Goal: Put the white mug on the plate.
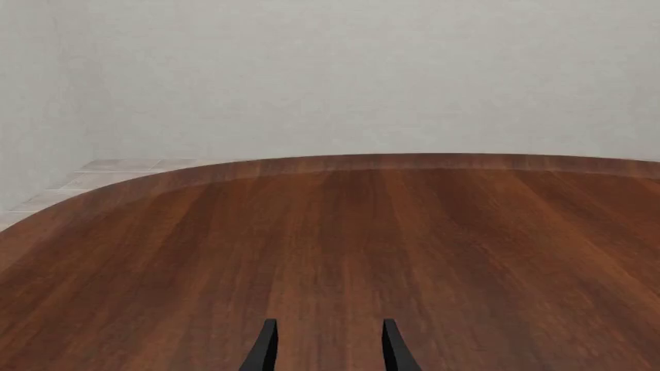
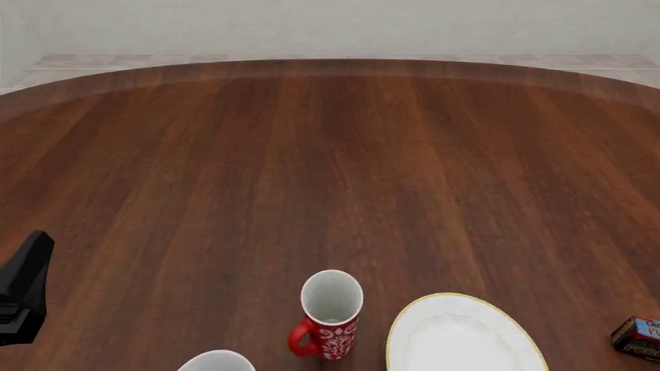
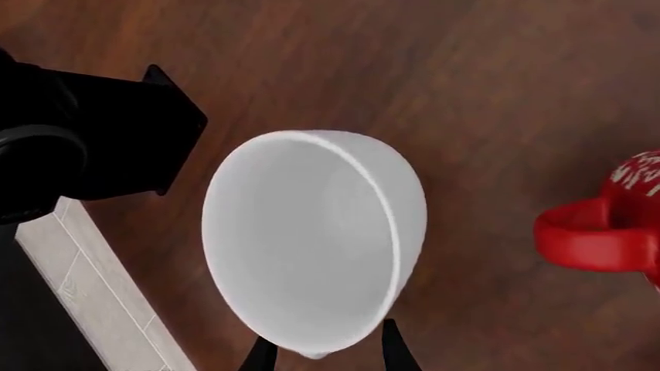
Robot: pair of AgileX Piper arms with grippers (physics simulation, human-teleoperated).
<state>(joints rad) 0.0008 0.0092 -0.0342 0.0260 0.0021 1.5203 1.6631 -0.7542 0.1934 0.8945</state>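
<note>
My left gripper (image 1: 324, 348) hangs open over bare wood. The glossy all-white mug (image 2: 216, 361) stands at the near table edge, left of the patterned red mug (image 2: 330, 313) and gold-rimmed white plate (image 2: 461, 336). My right gripper (image 3: 324, 349) straddles its rim, unclosed; I should close squarely before lifting.

The right pincer (image 3: 321, 357) hung above the white mug (image 3: 309, 239), its two dark fingertips (image 3: 260, 355) spread apart and straddling the mug's nearest rim, though contact could not be told. The mug stood upright on the brown wooden counter (image 3: 484, 85). Well apart from it showed the red mug (image 3: 608, 232), handle toward the white one. A black arm part (image 3: 93, 139) lay beside the white mug, over pale floor tiles (image 3: 98, 294).
</note>
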